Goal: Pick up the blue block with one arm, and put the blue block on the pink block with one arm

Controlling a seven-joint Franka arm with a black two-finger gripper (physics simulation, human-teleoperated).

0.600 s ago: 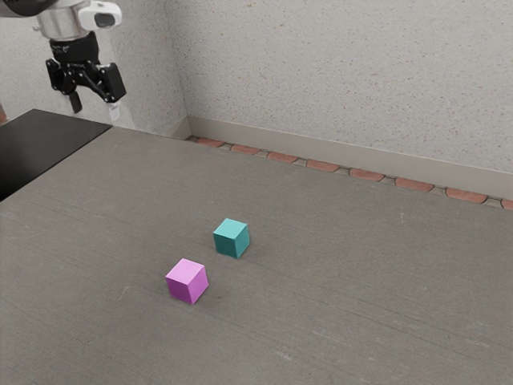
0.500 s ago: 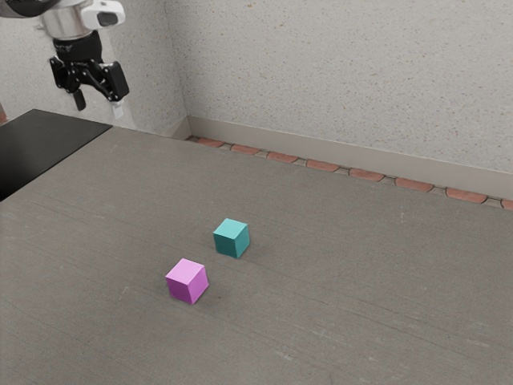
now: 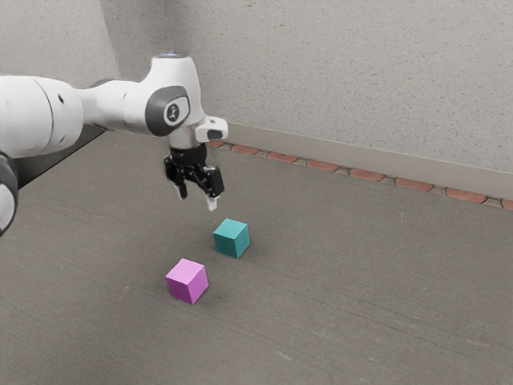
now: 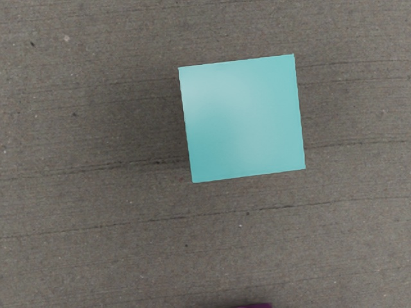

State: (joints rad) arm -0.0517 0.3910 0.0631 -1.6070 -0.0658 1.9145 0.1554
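The blue block is a teal cube resting on the grey table, with the pink block a short way in front of it toward the exterior view's left. My gripper hangs in the air above and slightly behind the blue block, fingers open, holding nothing. From the wrist camera the blue block appears directly below my hand, its top face square-on, and a sliver of the pink block peeks in at the picture's edge.
The grey table stretches wide around both blocks. A textured wall with a brick strip along its base runs behind. A black panel edge lies at the exterior view's left, behind my arm.
My arm has swung from the far upper left corner down and toward the exterior view's right, bringing the gripper over the blue block. Neither block has moved.
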